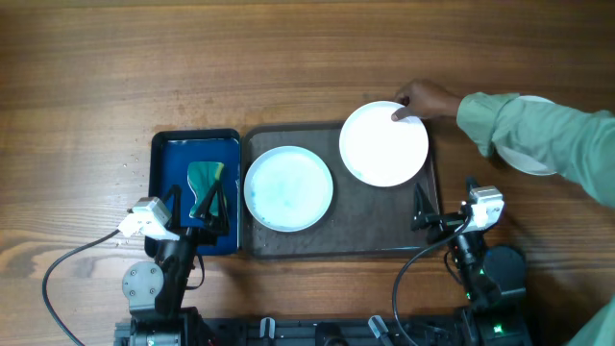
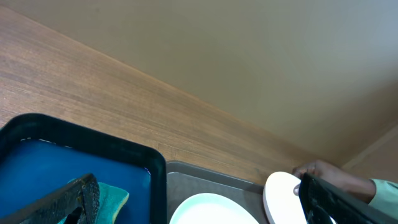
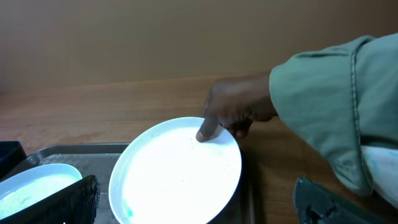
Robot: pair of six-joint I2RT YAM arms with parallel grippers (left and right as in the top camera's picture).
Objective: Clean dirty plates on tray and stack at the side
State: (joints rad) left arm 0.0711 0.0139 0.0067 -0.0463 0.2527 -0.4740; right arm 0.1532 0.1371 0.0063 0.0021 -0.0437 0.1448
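The grey-brown tray (image 1: 336,235) holds two white plates. One plate (image 1: 288,188) lies on its left half with faint bluish smears. The other plate (image 1: 383,143) sits at the tray's far right corner, overlapping the rim, with a person's hand (image 1: 423,96) touching its far edge. A third plate (image 1: 534,163) shows partly under the person's sleeve on the right. My left gripper (image 1: 204,204) is open over the blue tray, high above a teal sponge (image 1: 205,179). My right gripper (image 1: 444,207) is open and empty at the grey tray's right edge, near the second plate (image 3: 177,168).
The glossy blue tray (image 1: 165,159) lies left of the grey tray, touching it. The person's green-sleeved arm (image 1: 548,135) reaches in from the right above my right gripper. Cables run along the table's near edge.
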